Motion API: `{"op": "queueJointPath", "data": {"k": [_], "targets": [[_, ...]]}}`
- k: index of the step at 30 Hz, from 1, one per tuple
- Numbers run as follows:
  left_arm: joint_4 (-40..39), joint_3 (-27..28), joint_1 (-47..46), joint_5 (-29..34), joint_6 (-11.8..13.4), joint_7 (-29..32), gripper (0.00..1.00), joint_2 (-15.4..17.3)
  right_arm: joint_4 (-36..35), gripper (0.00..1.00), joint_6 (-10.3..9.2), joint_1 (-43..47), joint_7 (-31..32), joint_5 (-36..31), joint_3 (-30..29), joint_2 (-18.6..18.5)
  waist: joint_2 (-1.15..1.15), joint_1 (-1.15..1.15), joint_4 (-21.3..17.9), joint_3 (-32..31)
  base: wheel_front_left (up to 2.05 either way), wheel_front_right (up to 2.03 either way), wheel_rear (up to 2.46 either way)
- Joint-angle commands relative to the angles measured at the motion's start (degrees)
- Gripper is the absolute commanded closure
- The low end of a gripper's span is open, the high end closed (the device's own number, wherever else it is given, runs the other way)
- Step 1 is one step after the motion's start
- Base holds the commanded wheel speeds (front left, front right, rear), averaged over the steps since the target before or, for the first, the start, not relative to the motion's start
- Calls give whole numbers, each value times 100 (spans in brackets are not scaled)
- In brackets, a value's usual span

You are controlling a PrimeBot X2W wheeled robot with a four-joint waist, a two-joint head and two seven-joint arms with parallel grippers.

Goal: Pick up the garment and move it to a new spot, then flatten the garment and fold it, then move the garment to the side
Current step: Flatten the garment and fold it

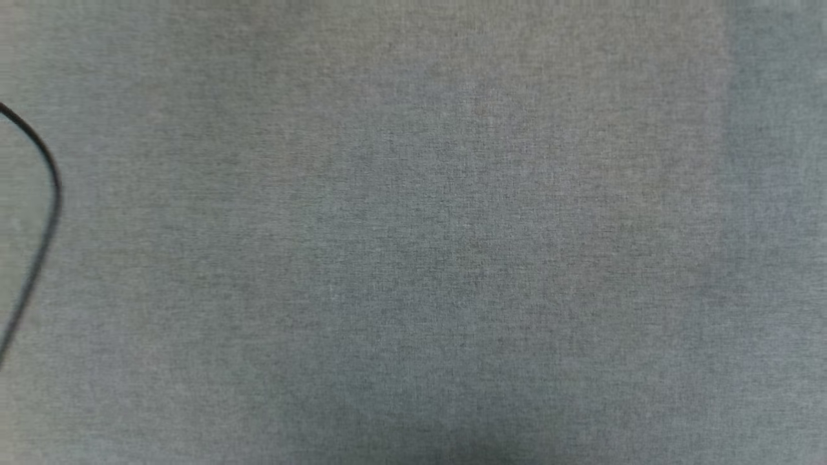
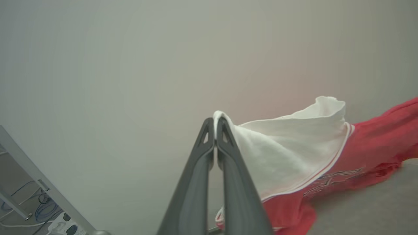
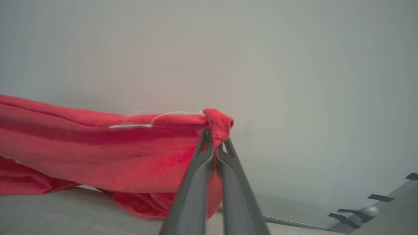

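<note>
With the left end effector [image 2: 215, 125] pinching the garment's [image 2: 375, 153] white sleeve [image 2: 287, 147] and the right end effector [image 3: 214, 137] its red edge [image 3: 219, 121], draw them apart evenly.

The garment [image 2: 369, 153] is cut off at the picture's edge, its dark print [image 2: 333, 181] too crumpled to read.

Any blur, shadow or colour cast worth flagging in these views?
Head view: even, flat light on the grey cloth, soft focus, the black cable smeared, dim shadow at bottom edge. Left wrist view: left end effector sharp, shirt slightly soft, faint pink cast on the pale background beside it. Right wrist view: right end effector crisp, shirt blurred toward the left.
</note>
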Motion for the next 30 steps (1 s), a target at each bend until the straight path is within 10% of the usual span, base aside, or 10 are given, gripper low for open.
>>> {"op": "queueJointPath", "data": {"k": [1,12,30], "targets": [[-98,-21,382,-61,-14,-60,100,-72,48,100,-6,307,-91,127,127,22,0,-1,122,-325,0,0,0],[-1778,-297,4002,-233,570,-73,100,121,-590,100,-6,3025,-146,1718,1495,-239,0,-1,274,-1736,0,0,0],[-3328,-934,7051,-588,1532,203,100,946,-1516,100,-6,5754,399,3399,1654,-924,0,-1,411,-2992,0,0,0]]}}
